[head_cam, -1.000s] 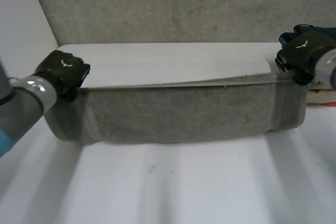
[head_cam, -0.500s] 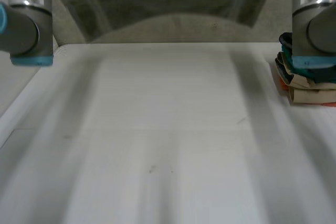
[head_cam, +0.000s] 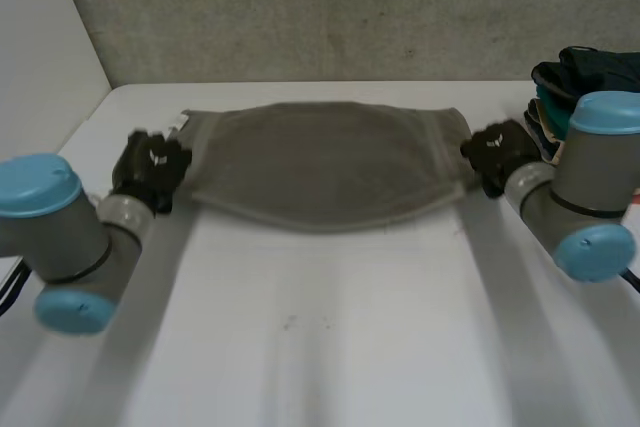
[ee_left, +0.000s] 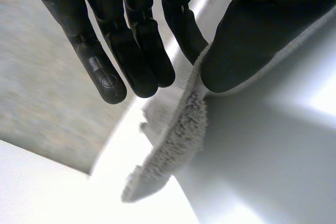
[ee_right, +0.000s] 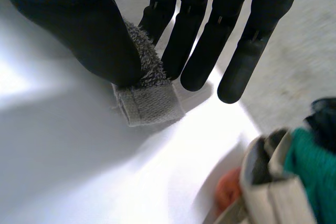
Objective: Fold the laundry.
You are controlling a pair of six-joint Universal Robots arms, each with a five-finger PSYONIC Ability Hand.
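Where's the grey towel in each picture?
Head view: the grey towel stretches across the far side of the white table, between the left robot hand and the right robot hand.
Left wrist view: one corner is pinched between the left robot hand's thumb and fingers.
Right wrist view: a hemmed corner is pinched by the right robot hand, near the clothes pile.
Shared landmark: the white table.

L arm (head_cam: pixel 70 237), 8 o'clock in head view: fat grey tube joints, round light-blue caps (head_cam: pixel 40 185), silver ring (head_cam: pixel 125 212) at wrist. R arm (head_cam: pixel 580 182), 4 o'clock: same grey w/ blue caps. L hand (head_cam: pixel 150 169) & R hand (head_cam: pixel 497 155): matte black, small white mark (head_cam: pixel 157 156) on back of each. Fingers (ee_left: pixel 139 40) segmented, rounded tips; one has a circular stamp (ee_left: pixel 107 81).
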